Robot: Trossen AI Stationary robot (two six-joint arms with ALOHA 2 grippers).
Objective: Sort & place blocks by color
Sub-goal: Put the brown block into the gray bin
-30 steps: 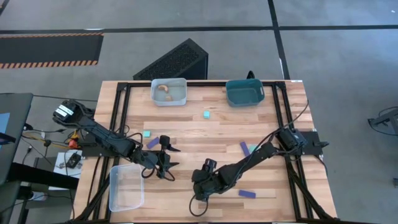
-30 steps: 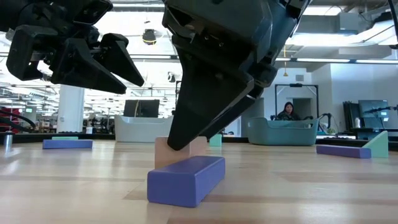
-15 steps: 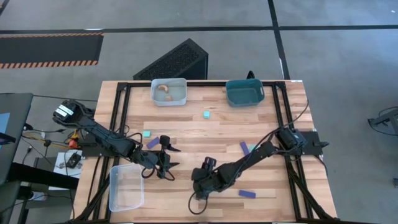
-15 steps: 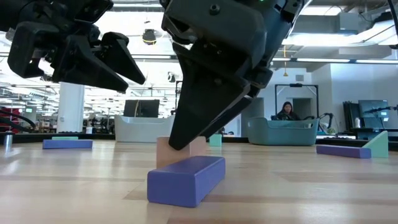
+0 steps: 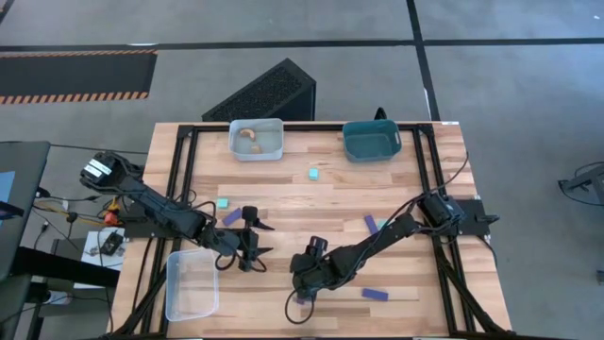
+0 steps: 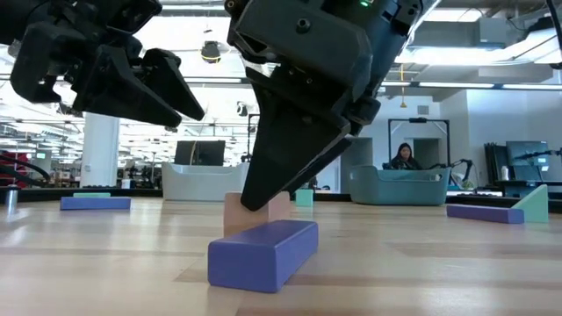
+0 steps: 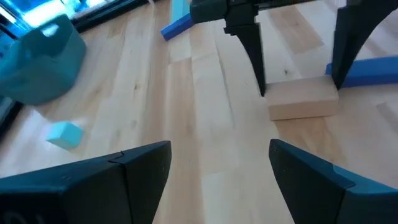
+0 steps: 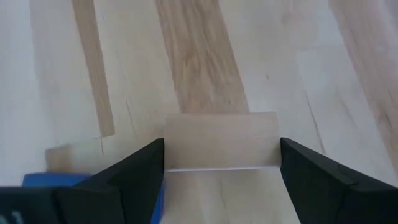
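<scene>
A tan wooden block [image 8: 221, 140] lies flat on the table with my right gripper [image 5: 302, 283] over it, fingers at its two ends. A dark blue bar [image 6: 263, 254] lies just beside it on the near side. My left gripper [image 5: 262, 238] hovers open above the table to the left of the block, touching nothing. More blue bars [image 5: 375, 294] [image 5: 232, 216] and cyan cubes [image 5: 313, 175] [image 5: 223, 202] lie scattered on the table. Tan pieces [image 5: 250, 135] lie in the far clear bin. My right gripper pinches the tan block between its two fingers, one finger [image 8: 134, 171] at each short end [image 8: 171, 149]. The fingers come from above, slanting down, and reach down past the ends. The block lies flat on the table.
A clear bin [image 5: 277, 151] and a teal bin [image 5: 371, 140] stand at the far edge. Another clear bin [image 5: 192, 283] stands at the near left, beside my left arm. A blue bar with a cyan piece [image 5: 376, 225] lies under my right arm. A person sits in the room behind.
My right gripper has shifted a little toward the table's far side over the tan block, and the block has slid slightly with it. My left gripper has stayed in place.
</scene>
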